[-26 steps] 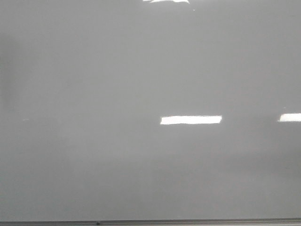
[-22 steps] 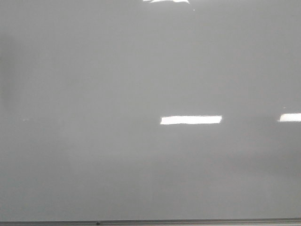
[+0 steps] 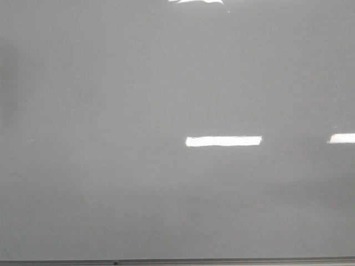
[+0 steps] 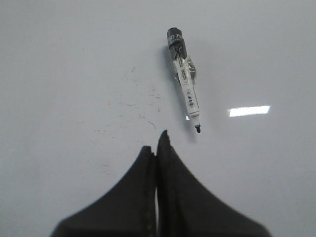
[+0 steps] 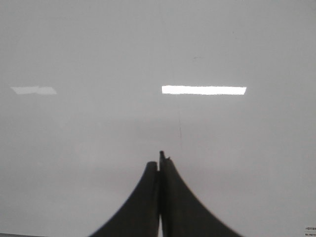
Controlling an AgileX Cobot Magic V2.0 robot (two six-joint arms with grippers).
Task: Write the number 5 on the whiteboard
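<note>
Fingers of the left gripper [image 4: 157, 148] sit pressed together, empty, just short of an uncapped marker [image 4: 184, 80] lying on the whiteboard [image 3: 111, 111], the right gripper [image 5: 160, 165] likewise closed; nothing is written, so opening and grasping the marker comes next, I judge.

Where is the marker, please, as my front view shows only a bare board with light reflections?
Observer: The marker lies on the whiteboard just ahead of the left tool. It is apart from the tool, with its uncapped tip pointing toward it.
Operator: Is either tool holding anything?
Observer: No. The left tool is shut and empty, and the right tool is shut and empty too.
Operator: Has any writing begun?
Observer: No figure is drawn in any view; there are only faint scattered specks beside the marker.
</note>
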